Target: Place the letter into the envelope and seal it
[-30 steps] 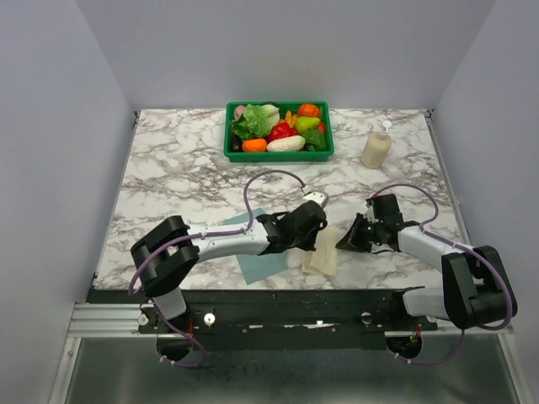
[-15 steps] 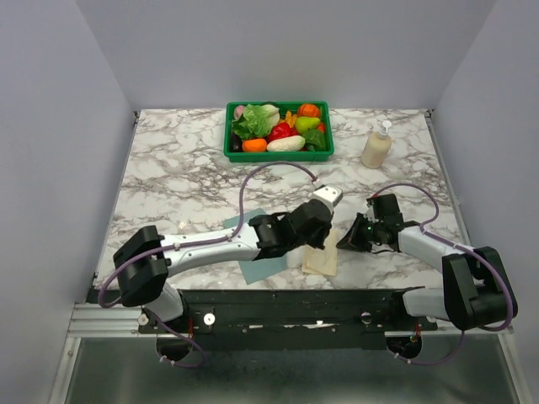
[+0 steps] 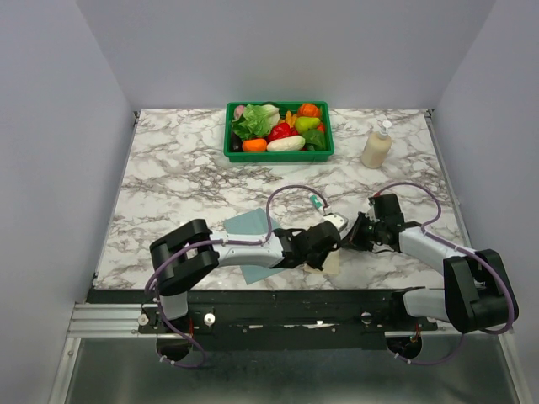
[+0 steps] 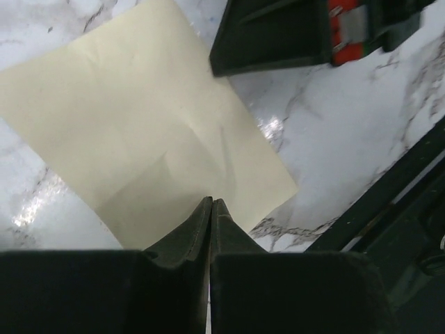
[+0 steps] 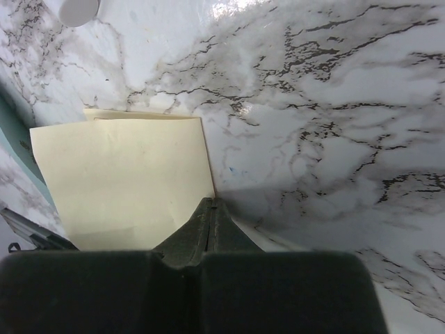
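Note:
The cream letter [image 3: 327, 263] lies flat near the table's front edge, mostly hidden by my arms in the top view. It fills the left wrist view [image 4: 139, 132] and shows in the right wrist view [image 5: 118, 181]. My left gripper [image 3: 330, 244] is shut, its tips [image 4: 211, 203] down over the letter's near part. My right gripper [image 3: 352, 238] is shut, its tips [image 5: 213, 203] at the letter's right edge. No paper shows between either pair of jaws. The teal envelope [image 3: 247, 223] lies left of the letter, under my left arm, and its edge shows in the right wrist view [image 5: 8, 129].
A green basket [image 3: 280, 156] of toy vegetables stands at the back centre. A soap dispenser bottle [image 3: 376, 147] stands at the back right. The table's front edge and black rail [image 4: 389, 209] run just beside the letter.
My left gripper has come down and forward from above the letter to low over it, and the left elbow has swung. The right gripper has barely moved.

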Controlling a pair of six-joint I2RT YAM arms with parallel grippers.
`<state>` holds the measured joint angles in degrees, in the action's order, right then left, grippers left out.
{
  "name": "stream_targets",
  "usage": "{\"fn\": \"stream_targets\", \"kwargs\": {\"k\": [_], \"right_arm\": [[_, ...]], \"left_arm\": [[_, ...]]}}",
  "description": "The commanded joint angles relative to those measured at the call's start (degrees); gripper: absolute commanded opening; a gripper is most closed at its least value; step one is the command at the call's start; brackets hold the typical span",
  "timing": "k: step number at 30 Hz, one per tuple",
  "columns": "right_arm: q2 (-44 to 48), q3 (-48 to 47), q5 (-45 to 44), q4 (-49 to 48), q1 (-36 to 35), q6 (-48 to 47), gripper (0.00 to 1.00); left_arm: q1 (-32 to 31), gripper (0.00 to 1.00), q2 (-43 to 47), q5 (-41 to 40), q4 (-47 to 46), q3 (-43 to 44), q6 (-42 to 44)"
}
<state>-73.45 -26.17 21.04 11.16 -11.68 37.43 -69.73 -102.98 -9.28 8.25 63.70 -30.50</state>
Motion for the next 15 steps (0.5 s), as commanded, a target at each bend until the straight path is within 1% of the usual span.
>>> {"fn": "stream_targets", "kwargs": {"k": [1, 6, 11, 14, 15], "right_arm": [[0.59, 0.51, -1.35, 0.62, -0.27, -0.96, 0.01], [1.55, 0.33, -0.47, 0.97, -0.18, -1.04, 0.01], [4.44, -0.28, 0.84, 1.94, -0.27, -1.92, 0.02], [6.82, 0.07, 1.90, 2.55, -0.18, -2.01, 0.16], [8.22, 0.24, 1.64, 2.99, -0.18, -1.92, 0.29]], "left_arm": [[0.30, 0.09, -2.21, -2.85, -2.18, -4.37, -2.72], [0.30, 0.07, -5.21, -2.41, -4.99, -7.27, -5.00], [0.30, 0.06, -3.37, -2.06, -7.46, -9.47, -6.06], [0.30, 0.06, -3.02, -2.15, -7.20, -8.69, -5.54], [0.30, 0.07, -3.10, -2.15, -6.94, -8.42, -5.27]]}}
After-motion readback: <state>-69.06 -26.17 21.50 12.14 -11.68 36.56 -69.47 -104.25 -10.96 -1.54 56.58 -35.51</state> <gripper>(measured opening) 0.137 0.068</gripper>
